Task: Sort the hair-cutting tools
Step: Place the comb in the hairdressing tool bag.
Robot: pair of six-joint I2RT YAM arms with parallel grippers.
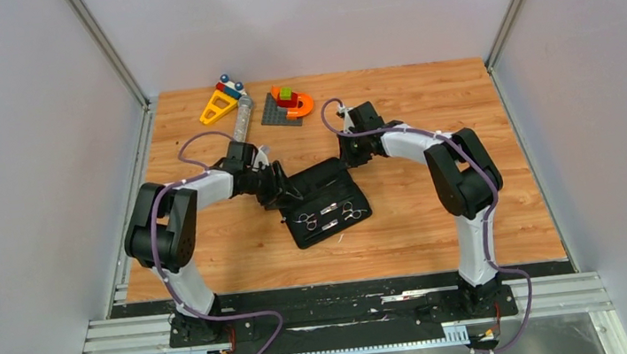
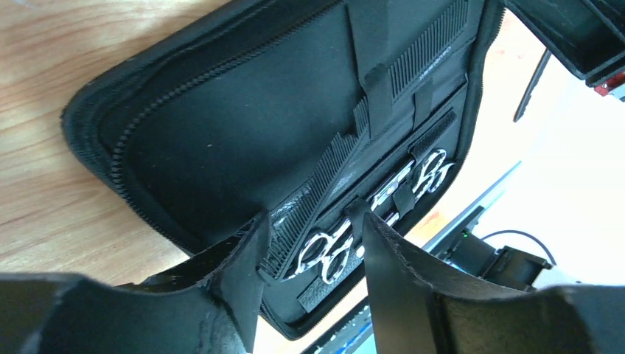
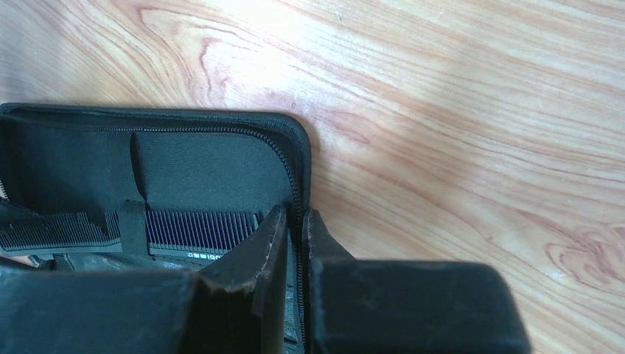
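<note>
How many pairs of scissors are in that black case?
2. One pair of scissors sits left in the case's front half, the other right; more could hide under straps.

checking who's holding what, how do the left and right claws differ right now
The left claw is spread wide over the scissors' rings; the right claw is pinched shut on the case rim. Left claw faces the case's interior; right claw sits at its corner edge. Both are at the same black case.

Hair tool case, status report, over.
Right gripper clamped on case rim. Left gripper open, loose comb between its fingers. Scissors strapped in. Nothing in the way.
</note>
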